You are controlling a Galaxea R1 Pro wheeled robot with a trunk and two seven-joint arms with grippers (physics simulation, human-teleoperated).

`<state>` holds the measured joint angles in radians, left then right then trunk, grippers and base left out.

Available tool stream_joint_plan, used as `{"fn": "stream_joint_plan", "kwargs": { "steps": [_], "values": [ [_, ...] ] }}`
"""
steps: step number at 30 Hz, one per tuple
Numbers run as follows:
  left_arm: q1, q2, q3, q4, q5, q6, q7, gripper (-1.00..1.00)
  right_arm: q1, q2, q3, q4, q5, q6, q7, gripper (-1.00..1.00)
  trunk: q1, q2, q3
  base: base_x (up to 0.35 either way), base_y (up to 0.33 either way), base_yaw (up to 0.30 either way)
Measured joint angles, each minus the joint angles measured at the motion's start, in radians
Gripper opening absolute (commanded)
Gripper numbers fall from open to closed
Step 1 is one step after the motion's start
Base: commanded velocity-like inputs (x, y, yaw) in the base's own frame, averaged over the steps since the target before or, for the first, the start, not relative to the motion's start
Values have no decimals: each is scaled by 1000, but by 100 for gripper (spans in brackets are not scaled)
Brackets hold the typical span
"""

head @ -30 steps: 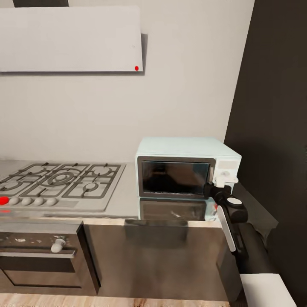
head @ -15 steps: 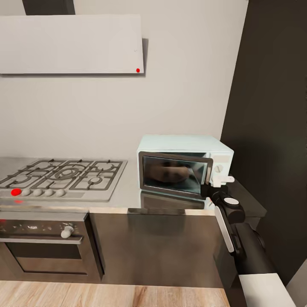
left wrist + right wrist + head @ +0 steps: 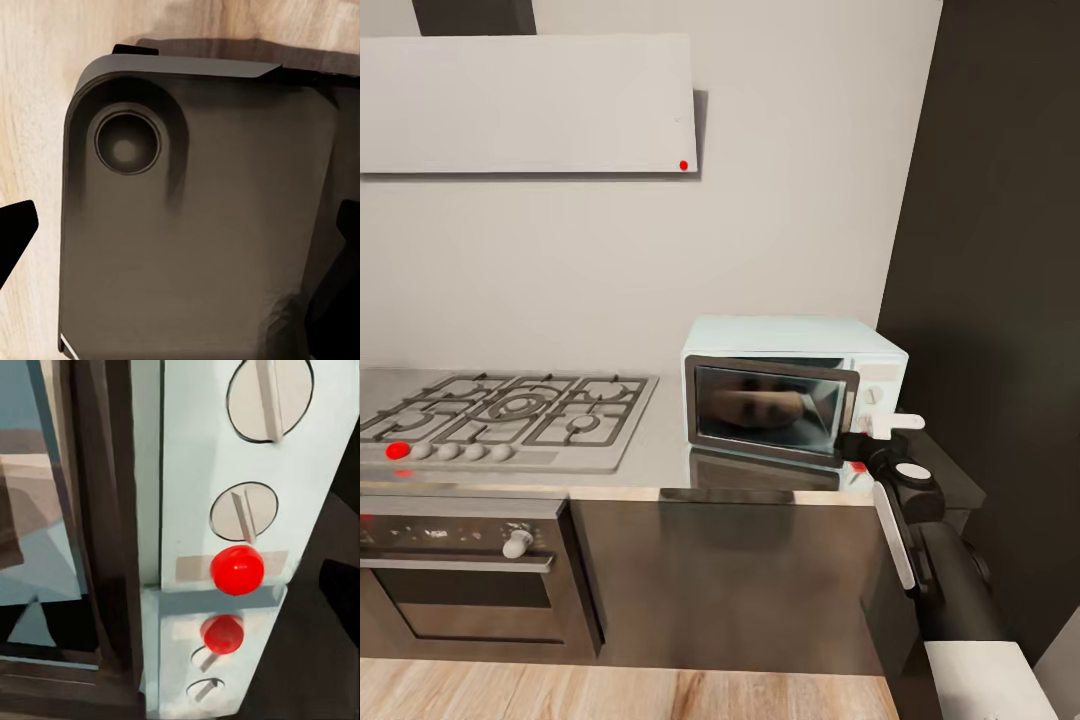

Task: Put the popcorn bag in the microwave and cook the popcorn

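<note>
The left gripper (image 3: pixel 180 240) hangs idle, its fingertips (image 3: pixel 15 229) spread wide over a dark part of the robot's base and the wooden floor (image 3: pixel 37 90). Far to the left of the right gripper's fingers sits the hob (image 3: pixel 510 410) on the countertop (image 3: pixel 650 450). Just left of them stands the microwave (image 3: pixel 790 345), its door (image 3: pixel 770 408) a little ajar. The right gripper (image 3: pixel 890 428) sits at the door's free edge, probably to swing it; its finger spread I cannot tell. A tan smear in the glass may be the popcorn bag (or a reflection). The right wrist view alone resolves the two knobs (image 3: pixel 244 510) and red button (image 3: pixel 237 570) ahead of the fingers.
</note>
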<state>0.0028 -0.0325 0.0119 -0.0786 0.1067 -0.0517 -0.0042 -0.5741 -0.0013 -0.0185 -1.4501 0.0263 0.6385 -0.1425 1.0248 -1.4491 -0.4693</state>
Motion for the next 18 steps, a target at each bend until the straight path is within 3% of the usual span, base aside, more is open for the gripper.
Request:
{"fn": "stream_joint_plan", "kwargs": {
  "steps": [7,11,12,15,18],
  "values": [
    [0,0,0,0,1,0,0,100,0,0,1,0,4,4,15,100,0,0,0,0,0,0],
    [0,0,0,0,2,0,0,100,25,-3,1,-4,2,14,79,100,0,0,0,0,0,0],
    [0,0,0,0,2,1,0,100,47,-17,1,-5,4,14,133,100,0,0,0,0,0,0],
    [0,0,0,0,2,1,0,100,71,-73,3,-4,3,16,205,100,0,0,0,0,0,0],
    [0,0,0,0,2,0,0,100,76,-120,-1,2,-2,17,224,100,0,0,0,0,0,0]
  ]
}}
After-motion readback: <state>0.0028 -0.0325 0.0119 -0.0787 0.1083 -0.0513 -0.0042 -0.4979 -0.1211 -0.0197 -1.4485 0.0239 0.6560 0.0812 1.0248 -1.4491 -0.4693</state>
